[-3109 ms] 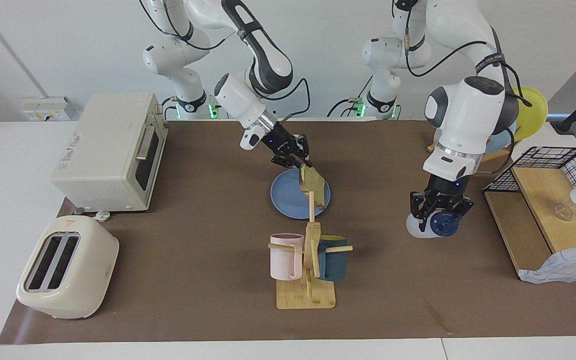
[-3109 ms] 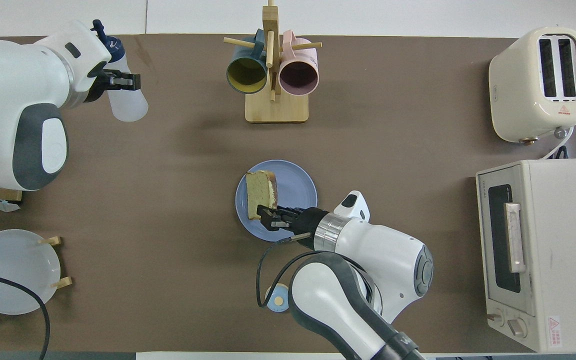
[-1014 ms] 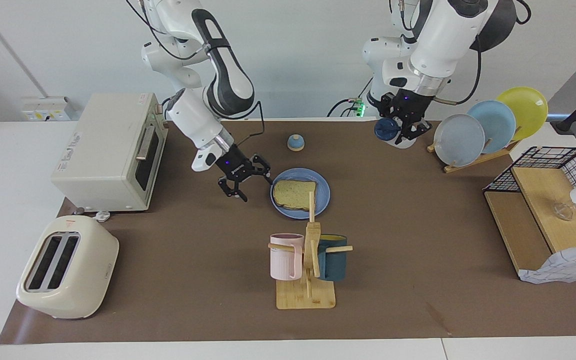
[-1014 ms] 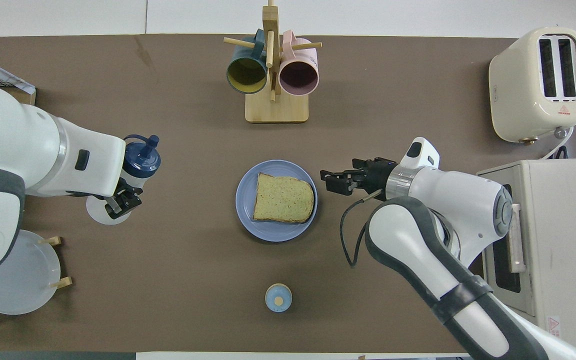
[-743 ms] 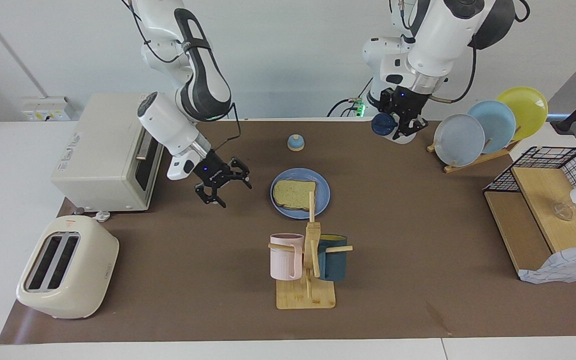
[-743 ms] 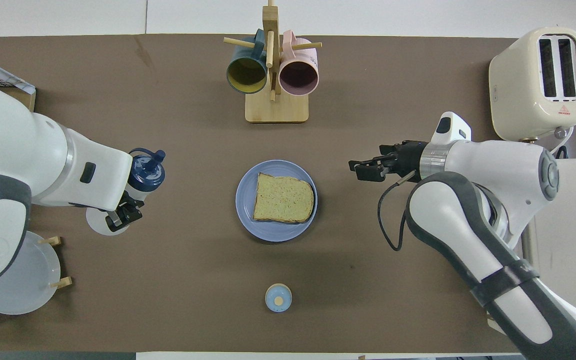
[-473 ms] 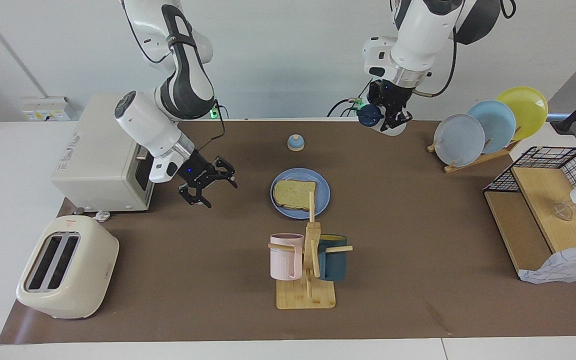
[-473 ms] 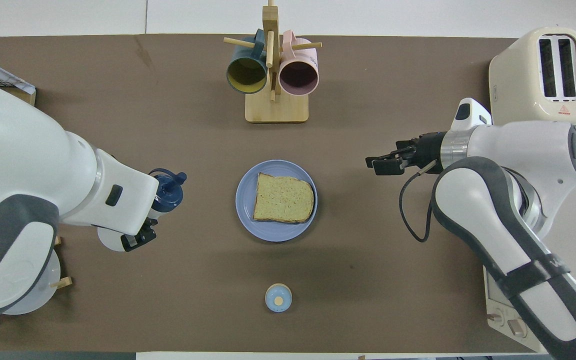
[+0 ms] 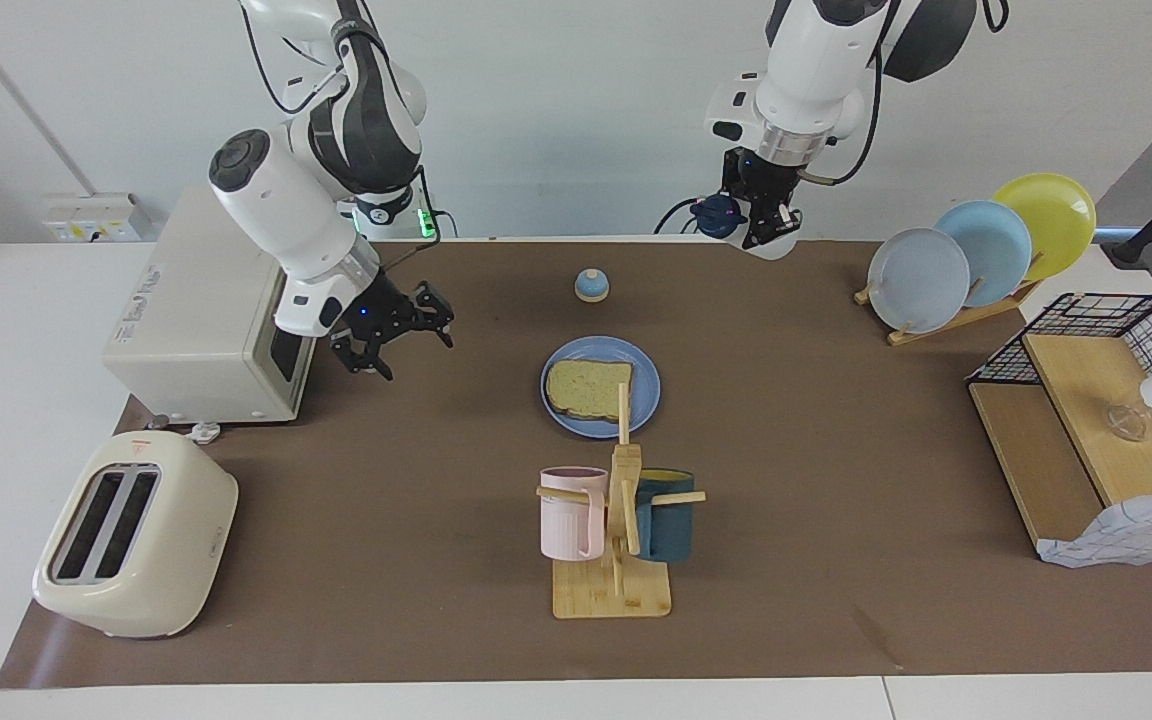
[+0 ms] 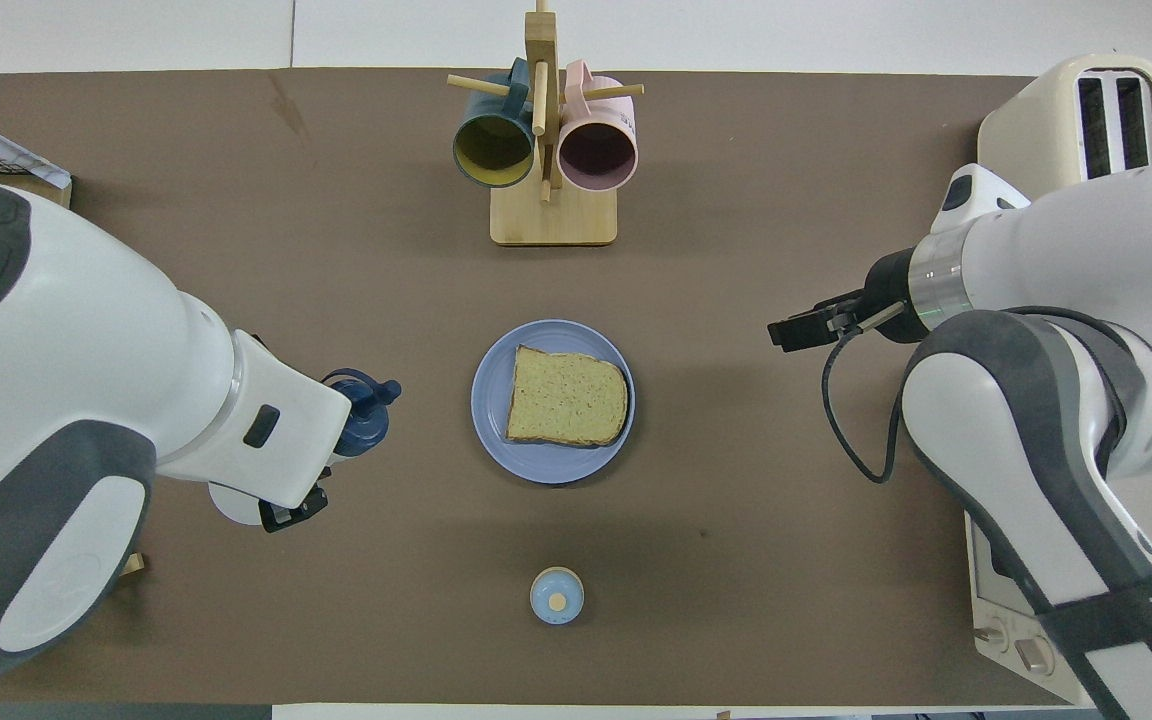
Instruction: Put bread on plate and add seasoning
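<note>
The bread point(image 9: 588, 388) point(image 10: 566, 397) lies flat on the round blue plate point(image 9: 648, 378) point(image 10: 492, 425) in the middle of the brown mat. My left gripper point(image 9: 760, 214) is shut on the seasoning point(image 9: 771, 240), a whitish bottle held tilted high over the mat's edge at the robots' end. Its dark blue cap point(image 9: 712, 215) point(image 10: 363, 410) points toward the plate. My right gripper point(image 9: 414, 345) point(image 10: 786, 332) hangs open and holds nothing, over bare mat between the plate and the toaster oven.
A small blue bell point(image 9: 591, 285) point(image 10: 557, 595) sits nearer to the robots than the plate. A wooden mug rack point(image 9: 616, 520) point(image 10: 541, 150) stands farther out. The toaster oven point(image 9: 216, 300) and toaster point(image 9: 131, 535) are at the right arm's end. Racked plates point(image 9: 976, 250) and a wire shelf point(image 9: 1096, 420) are at the left arm's end.
My right gripper has opened and pulled away from the plate toward the toaster oven. My left gripper has risen and carried the seasoning toward the robots' end of the table.
</note>
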{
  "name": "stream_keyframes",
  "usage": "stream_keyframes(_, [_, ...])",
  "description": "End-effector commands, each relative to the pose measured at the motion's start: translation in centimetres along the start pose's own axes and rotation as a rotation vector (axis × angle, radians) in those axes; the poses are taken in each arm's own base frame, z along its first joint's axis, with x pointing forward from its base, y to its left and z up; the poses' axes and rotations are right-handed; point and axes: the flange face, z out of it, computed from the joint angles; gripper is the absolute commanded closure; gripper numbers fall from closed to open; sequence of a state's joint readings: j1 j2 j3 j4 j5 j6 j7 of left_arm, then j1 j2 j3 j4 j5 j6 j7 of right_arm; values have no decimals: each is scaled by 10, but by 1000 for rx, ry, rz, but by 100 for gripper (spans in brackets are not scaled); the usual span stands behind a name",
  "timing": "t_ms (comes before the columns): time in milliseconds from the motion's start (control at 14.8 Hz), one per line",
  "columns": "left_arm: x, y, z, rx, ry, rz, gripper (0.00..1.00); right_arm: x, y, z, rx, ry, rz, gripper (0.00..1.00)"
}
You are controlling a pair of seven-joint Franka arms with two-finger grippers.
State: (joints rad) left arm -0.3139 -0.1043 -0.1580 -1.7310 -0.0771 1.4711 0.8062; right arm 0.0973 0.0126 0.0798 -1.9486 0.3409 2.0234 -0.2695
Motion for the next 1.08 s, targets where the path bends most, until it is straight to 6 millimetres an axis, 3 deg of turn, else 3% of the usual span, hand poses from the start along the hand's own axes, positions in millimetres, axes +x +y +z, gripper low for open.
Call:
stream_keyframes(0, [-5, 7, -5, 1, 6, 11, 64, -14, -23, -38, -16, -12, 95, 0])
stream_keyframes(270, [2, 14, -5, 7, 5, 49, 65, -16, -66, -79, 200, -9, 231, 0])
stream_keyframes(473, [9, 21, -5, 13, 6, 76, 67, -23, -118, -98, 295, 12, 258, 0])
stream_keyframes(608, [10, 23, -5, 16, 7, 111, 67, -23, -150, -110, 428, 24, 307, 0])
stream_keyframes(811, [15, 27, -6, 27, 14, 150, 68, -24, -198, -109, 454, 49, 311, 0])
stream_keyframes(1014, [18, 32, -7, 28, 13, 170, 68, -26, -261, -108, 485, 124, 343, 26])
